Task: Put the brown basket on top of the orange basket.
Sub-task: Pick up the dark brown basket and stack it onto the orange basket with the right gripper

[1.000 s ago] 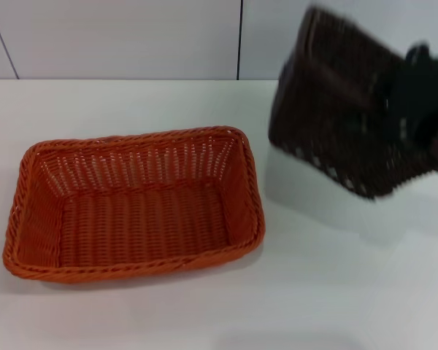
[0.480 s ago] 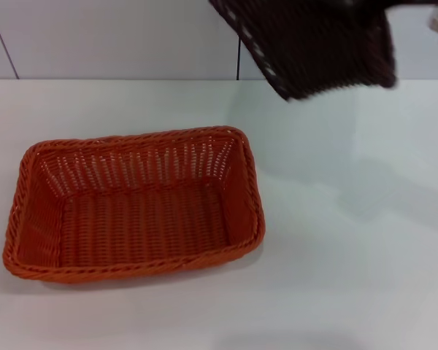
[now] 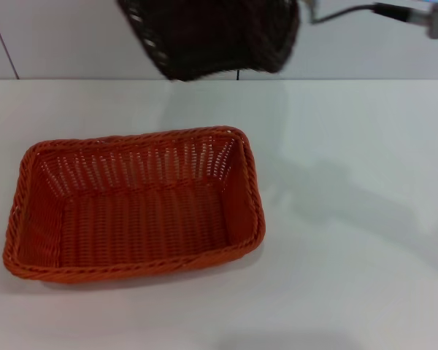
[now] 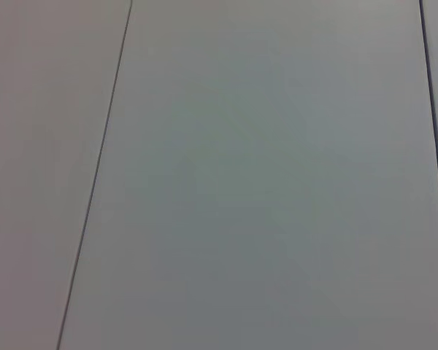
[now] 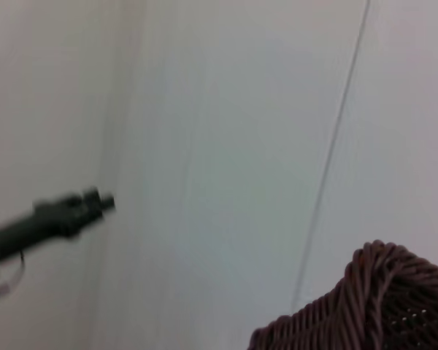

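The brown basket [image 3: 212, 36] hangs in the air at the head view's top edge, tilted, above and beyond the far rim of the orange basket [image 3: 135, 208], which rests on the tabletop [image 3: 350, 240] with its long axis running left to right. The right arm carries it; whether its fingers are clamped cannot be told. Nothing stands between the baskets. The left arm is out of the head view.

right arm part [image 3: 365, 10]: thin grey rod or cable, running across the upper edge of the head view
rod end [image 3: 432, 20]: grey and black piece, shape not clear
dark part [image 5: 55, 217]: black, long, knobby at the end, in right wrist view
loop [image 5: 4, 275]: pale thin cable
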You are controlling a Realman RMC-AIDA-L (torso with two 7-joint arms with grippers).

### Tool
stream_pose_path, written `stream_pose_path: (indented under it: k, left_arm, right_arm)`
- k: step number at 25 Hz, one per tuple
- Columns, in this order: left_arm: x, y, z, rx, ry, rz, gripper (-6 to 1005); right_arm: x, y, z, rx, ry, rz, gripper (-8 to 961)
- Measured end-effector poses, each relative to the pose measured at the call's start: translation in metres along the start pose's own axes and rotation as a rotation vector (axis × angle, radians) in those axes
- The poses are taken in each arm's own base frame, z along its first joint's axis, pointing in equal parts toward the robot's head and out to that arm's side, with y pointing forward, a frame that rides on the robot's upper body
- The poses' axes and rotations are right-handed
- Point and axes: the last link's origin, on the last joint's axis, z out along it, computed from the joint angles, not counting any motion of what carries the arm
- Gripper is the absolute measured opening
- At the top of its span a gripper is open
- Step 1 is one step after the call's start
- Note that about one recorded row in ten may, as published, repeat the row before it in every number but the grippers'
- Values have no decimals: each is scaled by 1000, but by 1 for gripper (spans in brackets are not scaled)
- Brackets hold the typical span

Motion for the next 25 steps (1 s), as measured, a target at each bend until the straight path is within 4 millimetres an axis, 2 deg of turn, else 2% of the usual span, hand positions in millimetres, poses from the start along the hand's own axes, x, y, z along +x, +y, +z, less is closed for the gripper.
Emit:
stream_pose_path:
  k: [6,11,14,18,25]
  left_arm:
    - [1,1,2,-3,3,1,452]
    - [2,4,7,-13,10,0,451]
    - [2,4,7,-13,10,0,451]
    - [2,14,14,-30,20,49,451]
    - [2,15,15,-38,28,47,450]
  right_arm:
    - [-21,12,10,34,-107,111,188]
    - [-35,7,23,135,-106,202,189]
    - [-47,8,33,133,-62,197,189]
    - [-57,-3,54,121,80,208,189]
    - [-69,2,80,90,208,172,188]
